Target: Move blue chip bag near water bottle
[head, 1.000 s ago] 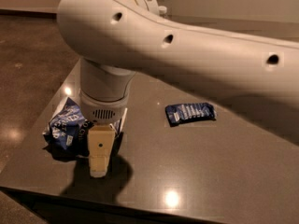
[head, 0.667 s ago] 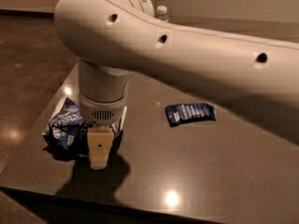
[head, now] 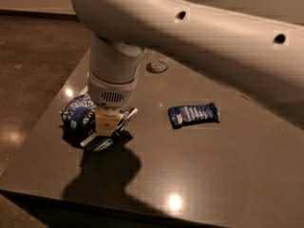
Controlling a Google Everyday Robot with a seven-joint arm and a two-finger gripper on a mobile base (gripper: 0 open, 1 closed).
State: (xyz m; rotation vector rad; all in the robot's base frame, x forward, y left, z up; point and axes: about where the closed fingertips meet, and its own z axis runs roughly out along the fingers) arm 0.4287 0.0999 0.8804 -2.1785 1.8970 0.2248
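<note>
- Dark tabletop [head: 228,175]: your gripper [head: 105,125] sits pressed into the blue chip bag [head: 76,114] by the left edge; whether it has closed, you cannot tell.
- Grasping step, likely. Next, lift and carry toward the water bottle [head: 157,66] near the far edge.

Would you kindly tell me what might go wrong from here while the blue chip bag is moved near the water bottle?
1. The gripper is down on the large crumpled dark-blue foil chip bag, close to the left edge of the dark glossy table; the slick foil may slip free or get pushed off that edge.
2. The clear plastic water bottle is mostly hidden behind the white arm, so a swing toward it might tip it.
</note>
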